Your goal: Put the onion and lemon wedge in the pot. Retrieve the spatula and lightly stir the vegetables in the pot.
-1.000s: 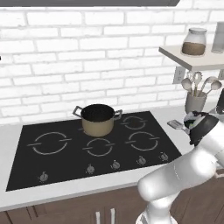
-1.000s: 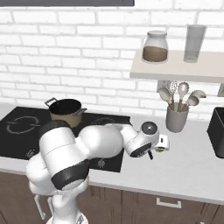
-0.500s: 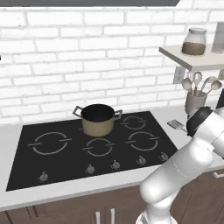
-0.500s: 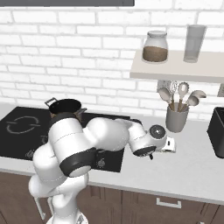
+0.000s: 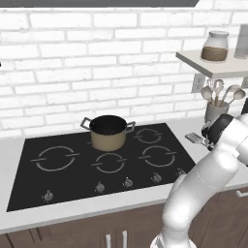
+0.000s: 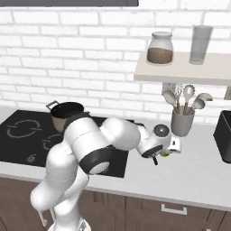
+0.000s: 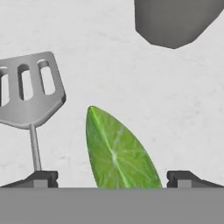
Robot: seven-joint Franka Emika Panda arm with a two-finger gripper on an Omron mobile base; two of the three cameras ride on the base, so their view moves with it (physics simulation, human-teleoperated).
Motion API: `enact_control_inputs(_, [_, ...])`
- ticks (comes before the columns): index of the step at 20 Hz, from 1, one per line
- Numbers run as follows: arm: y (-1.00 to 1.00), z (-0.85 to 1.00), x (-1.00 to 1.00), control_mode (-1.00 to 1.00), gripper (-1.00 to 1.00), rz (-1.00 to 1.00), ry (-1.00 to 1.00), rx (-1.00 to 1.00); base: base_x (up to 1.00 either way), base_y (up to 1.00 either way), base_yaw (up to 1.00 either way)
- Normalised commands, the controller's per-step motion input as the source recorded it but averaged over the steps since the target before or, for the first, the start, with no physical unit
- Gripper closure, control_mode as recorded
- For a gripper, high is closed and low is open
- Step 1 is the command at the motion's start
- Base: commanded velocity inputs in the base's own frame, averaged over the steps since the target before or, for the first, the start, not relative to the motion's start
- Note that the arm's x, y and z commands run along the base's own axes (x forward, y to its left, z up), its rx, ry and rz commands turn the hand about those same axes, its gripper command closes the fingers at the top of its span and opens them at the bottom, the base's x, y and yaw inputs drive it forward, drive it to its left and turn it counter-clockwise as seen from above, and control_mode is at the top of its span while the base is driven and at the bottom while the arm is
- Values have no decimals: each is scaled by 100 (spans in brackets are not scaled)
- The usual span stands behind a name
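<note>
The bright green lemon wedge (image 7: 118, 153) lies on the pale counter, between the two dark fingertips (image 7: 41, 178) of my open gripper (image 7: 113, 180). The jaws stand wide on either side of it without touching. From the right base view the gripper (image 6: 160, 156) hangs low over the lemon wedge (image 6: 165, 154), just in front of the utensil cup. The spatula (image 7: 30, 89) lies flat to the wedge's left, its slotted grey head (image 5: 194, 138) beside the cooktop. On a rear burner stands the tan pot (image 5: 109, 131), its inside dark. The onion is out of view.
A grey utensil cup (image 6: 182, 122) with spoons and ladles stands just behind the wedge. Above it a shelf (image 6: 180, 72) carries a jar and a glass. The black cooktop (image 5: 72, 169) lies to the left, and a dark appliance (image 6: 224, 135) at far right.
The hand has swung right along the counter and come down over the lemon wedge. The jaws have stayed wide.
</note>
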Motion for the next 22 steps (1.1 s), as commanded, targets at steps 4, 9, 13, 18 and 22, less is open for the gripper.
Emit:
enact_control_inputs(4, [-1,-42,21,-100,100,0,9,0,0,0,0])
enact_control_inputs(9, [0,-40,12,-100,100,0,9,0,0,0,0])
enact_control_inputs(13, [0,-15,1,-100,100,0,1,0,0,0,0])
enact_control_inputs(18, [10,12,-27,-100,100,0,-1,0,0,0,0])
enact_control_inputs(22, [46,39,-84,-100,100,3,-10,0,0,0,0])
